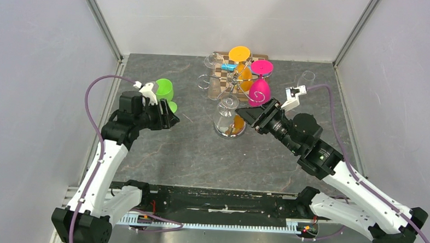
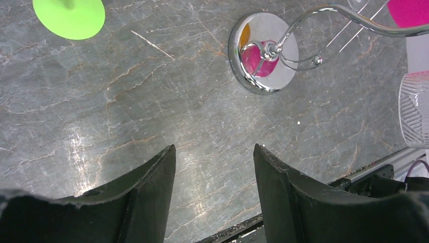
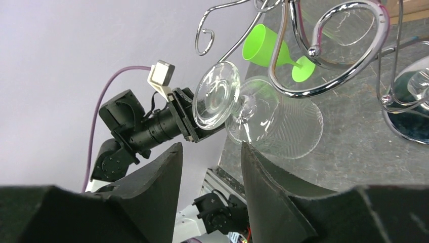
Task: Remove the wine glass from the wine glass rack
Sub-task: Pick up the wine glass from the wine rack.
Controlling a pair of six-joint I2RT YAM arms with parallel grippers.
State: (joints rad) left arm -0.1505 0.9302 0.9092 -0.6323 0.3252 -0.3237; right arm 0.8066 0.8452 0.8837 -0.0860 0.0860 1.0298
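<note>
The chrome wine glass rack (image 1: 234,78) stands at the table's middle back on its round mirror base (image 2: 263,50). Clear, orange and pink glasses hang upside down from its curled arms. A clear wine glass (image 1: 226,114) hangs at the front; in the right wrist view (image 3: 253,119) its foot sits by a wire loop (image 3: 349,45). My right gripper (image 1: 246,116) is open and empty just right of this glass, its tips (image 3: 211,144) level with the glass's foot. My left gripper (image 1: 174,120) is open and empty (image 2: 215,148) left of the rack.
A green wine glass (image 1: 164,91) stands upright on the table by my left gripper; its foot shows in the left wrist view (image 2: 69,17). A clear glass (image 1: 305,79) stands at the back right. A pink glass (image 1: 259,91) hangs close behind my right gripper. Walls enclose the table.
</note>
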